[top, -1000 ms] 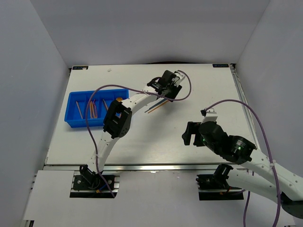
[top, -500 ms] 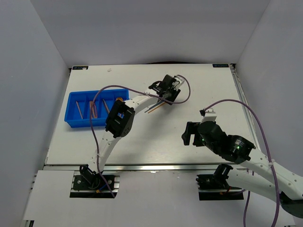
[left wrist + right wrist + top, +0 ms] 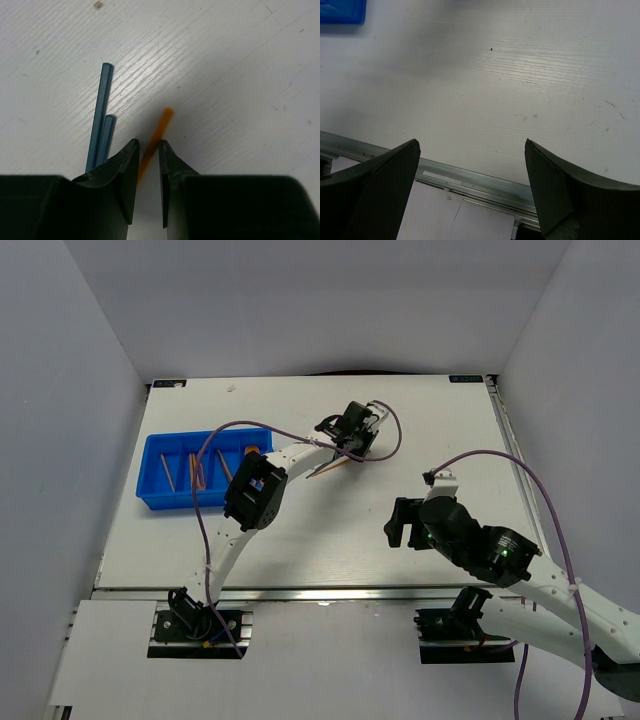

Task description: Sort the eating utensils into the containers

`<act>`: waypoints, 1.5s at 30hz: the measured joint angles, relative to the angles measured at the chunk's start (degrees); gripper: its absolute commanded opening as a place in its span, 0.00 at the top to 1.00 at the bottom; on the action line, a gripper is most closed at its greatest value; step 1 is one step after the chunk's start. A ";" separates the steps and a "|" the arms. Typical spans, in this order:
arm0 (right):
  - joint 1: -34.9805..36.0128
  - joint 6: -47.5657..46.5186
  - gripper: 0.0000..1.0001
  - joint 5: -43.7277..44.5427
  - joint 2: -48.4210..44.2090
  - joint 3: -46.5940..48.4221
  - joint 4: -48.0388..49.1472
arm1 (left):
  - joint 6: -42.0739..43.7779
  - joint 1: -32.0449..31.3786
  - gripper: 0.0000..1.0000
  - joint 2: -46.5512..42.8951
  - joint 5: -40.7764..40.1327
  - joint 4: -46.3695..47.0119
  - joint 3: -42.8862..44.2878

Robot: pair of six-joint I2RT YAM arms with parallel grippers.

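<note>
From above, the left hand hangs over the far middle of the white table. A thin orange stick under it slants from the near left to the far right. The shallow, ridged blue tray sits by the left edge, and the right hand is near the near edge. At the left wrist, smooth dark fingers are closing around the straight orange stick, which points away. Two dark blue sticks lie just left of it on the grained table. At the right wrist, the right hand gapes wide and holds nothing, with a tray corner beyond it.
</note>
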 measured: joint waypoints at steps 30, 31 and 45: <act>0.00 -0.48 0.11 -1.75 -2.45 0.00 1.62 | -20.11 -0.59 1.00 -46.12 -16.20 4.22 -32.46; 0.00 -0.63 0.11 -1.77 -2.47 0.00 1.75 | -20.35 2.69 1.00 -49.05 -16.87 4.22 -33.22; 0.00 -3.23 0.11 -4.94 -3.21 -0.37 6.64 | -14.12 54.21 1.00 -52.24 -18.18 5.99 -38.64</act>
